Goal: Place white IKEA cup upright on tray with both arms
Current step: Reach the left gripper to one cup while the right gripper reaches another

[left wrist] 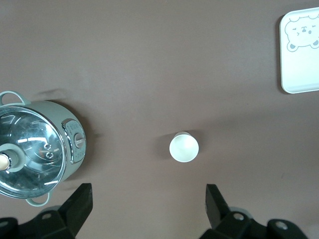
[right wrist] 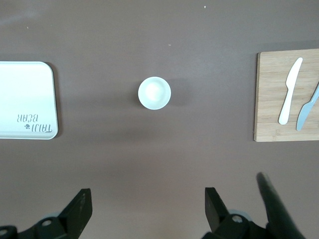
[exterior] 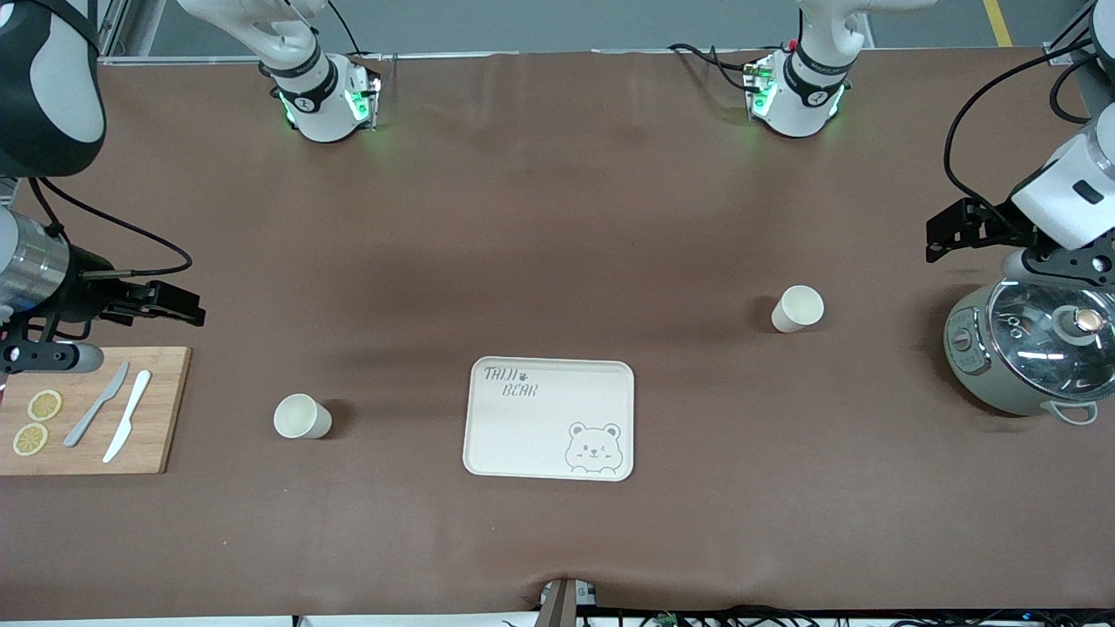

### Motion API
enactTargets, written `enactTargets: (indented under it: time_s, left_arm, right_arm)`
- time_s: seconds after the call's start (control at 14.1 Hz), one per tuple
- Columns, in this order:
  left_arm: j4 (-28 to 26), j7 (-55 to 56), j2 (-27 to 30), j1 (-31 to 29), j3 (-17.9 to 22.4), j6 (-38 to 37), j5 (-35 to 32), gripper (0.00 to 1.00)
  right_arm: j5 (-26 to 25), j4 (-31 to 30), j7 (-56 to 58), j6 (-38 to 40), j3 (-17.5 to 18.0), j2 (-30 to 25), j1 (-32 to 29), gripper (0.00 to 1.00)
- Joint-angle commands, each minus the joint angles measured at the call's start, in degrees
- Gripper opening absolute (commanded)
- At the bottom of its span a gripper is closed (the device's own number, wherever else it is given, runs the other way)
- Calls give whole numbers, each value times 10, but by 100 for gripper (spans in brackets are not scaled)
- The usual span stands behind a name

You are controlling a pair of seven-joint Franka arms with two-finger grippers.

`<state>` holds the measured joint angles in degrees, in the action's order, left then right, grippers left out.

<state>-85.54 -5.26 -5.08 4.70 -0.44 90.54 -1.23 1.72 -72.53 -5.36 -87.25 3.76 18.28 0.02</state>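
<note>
The cream tray (exterior: 540, 435) with a bear drawing lies flat at the table's middle, with nothing on it. One white cup (exterior: 797, 308) stands upright toward the left arm's end, farther from the front camera than the tray. It shows in the left wrist view (left wrist: 184, 147), ahead of my open, empty left gripper (left wrist: 149, 199) (exterior: 945, 233), which hangs beside the pot. A second white cup (exterior: 301, 416) stands upright beside the tray toward the right arm's end. It shows in the right wrist view (right wrist: 154, 93), ahead of my open, empty right gripper (right wrist: 147, 199), which is up above the cutting board's edge (exterior: 179, 305).
A wooden cutting board (exterior: 161, 409) with two knives and lemon slices lies at the right arm's end. A grey pot with a glass lid (exterior: 1032, 348) stands at the left arm's end. The tray's corner shows in both wrist views (left wrist: 299, 74) (right wrist: 25, 94).
</note>
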Motion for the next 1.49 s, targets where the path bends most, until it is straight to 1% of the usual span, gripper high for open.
enactTargets:
  time_s: [0.0, 0.28, 0.35, 0.42, 0.5, 0.57, 0.71, 0.78, 0.92, 0.99, 1.28, 1.42]
  left_arm:
    - [9, 2, -5, 4, 1, 2, -10, 100]
    - [8, -4, -6, 6, 0, 10, 0, 100]
    - [-1, 4, -13, 6, -1, 14, 8, 100]
    - [-36, 3, -4, 6, -4, 22, 8, 100]
    - [-70, 3, 12, 2, -10, 53, 9, 100]
    - [-94, 3, 19, 1, -11, 71, 10, 100]
    - [-124, 3, 20, 3, -11, 88, 9, 100]
    - [-156, 1, 31, 2, -11, 115, 10, 100]
    - [-247, 0, 64, 1, -12, 204, 13, 100]
    - [-282, -3, 72, 0, -12, 240, 21, 100]
    - [-401, -7, 96, 0, -12, 347, 23, 100]
    - [-448, -8, 103, -2, -12, 394, 24, 100]
  right_arm:
    - [-9, 5, -9, 8, 1, -4, 2, 100]
    - [-9, 5, -9, 8, 1, -4, 2, 100]
    - [-9, 5, -9, 8, 1, -4, 2, 100]
    - [-8, 5, -9, 8, 1, -4, 2, 100]
    - [-8, 5, -10, 8, 1, -4, 2, 100]
    - [-8, 5, -9, 8, 1, -4, 2, 100]
    - [-8, 5, -7, 8, 2, -4, 2, 100]
    - [-8, 5, -7, 7, 3, -3, 2, 100]
    - [-7, 4, -6, 3, 2, -1, 2, 100]
    - [-8, 4, -6, 0, 2, 0, 2, 100]
    - [-8, 3, 3, -23, 1, 8, -4, 100]
    - [-15, -1, 11, -56, 0, 18, -7, 100]
